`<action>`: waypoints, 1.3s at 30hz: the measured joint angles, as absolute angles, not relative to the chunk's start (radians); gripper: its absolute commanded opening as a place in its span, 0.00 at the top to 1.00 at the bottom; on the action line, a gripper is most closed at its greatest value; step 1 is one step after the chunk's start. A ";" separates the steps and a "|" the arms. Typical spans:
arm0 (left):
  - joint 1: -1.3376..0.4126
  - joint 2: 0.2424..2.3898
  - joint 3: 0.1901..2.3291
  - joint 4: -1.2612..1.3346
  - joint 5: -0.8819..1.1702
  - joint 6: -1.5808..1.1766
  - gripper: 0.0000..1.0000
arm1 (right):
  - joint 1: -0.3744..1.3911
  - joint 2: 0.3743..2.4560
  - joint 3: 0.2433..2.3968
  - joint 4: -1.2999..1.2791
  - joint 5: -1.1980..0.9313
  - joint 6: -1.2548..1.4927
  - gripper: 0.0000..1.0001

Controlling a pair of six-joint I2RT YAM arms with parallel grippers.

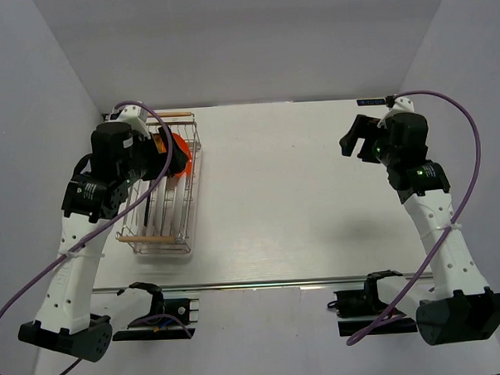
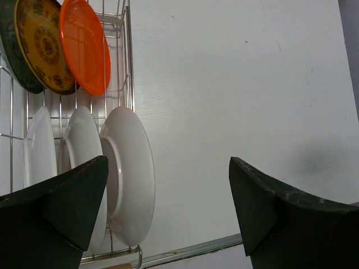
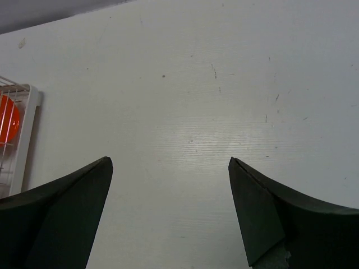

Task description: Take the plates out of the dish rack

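The plates stand on edge in the dish rack by the worktop's far-left corner, rims up for taking; the left hand hangs over them spread wide and empty, presumably lining up, the right hand likewise spread near the far-right corner, well apart.

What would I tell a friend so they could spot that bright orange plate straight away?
Find the silver wire dish rack on the left of the white table. In its far half, the round orange plate stands nearest the table's middle. Its neighbour is a patterned yellow-brown plate, and the white plates stand nearer; it alone is plain orange.
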State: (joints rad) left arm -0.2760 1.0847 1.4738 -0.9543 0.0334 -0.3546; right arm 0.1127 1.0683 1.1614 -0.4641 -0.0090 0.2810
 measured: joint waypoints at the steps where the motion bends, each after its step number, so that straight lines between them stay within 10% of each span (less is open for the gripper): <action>1: -0.276 1.089 1.474 -0.956 0.041 -0.352 0.02 | 0.113 1.068 1.161 -0.463 -0.010 0.281 0.11; 39: -0.543 1.390 1.562 -1.255 -0.358 -0.477 0.16 | 0.112 1.166 1.114 -0.471 -0.009 0.307 0.11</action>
State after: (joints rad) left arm -0.5426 1.3903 1.5623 -1.2552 -0.3576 -0.4767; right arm 0.1123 1.1660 1.1141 -0.4706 -0.0086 0.3073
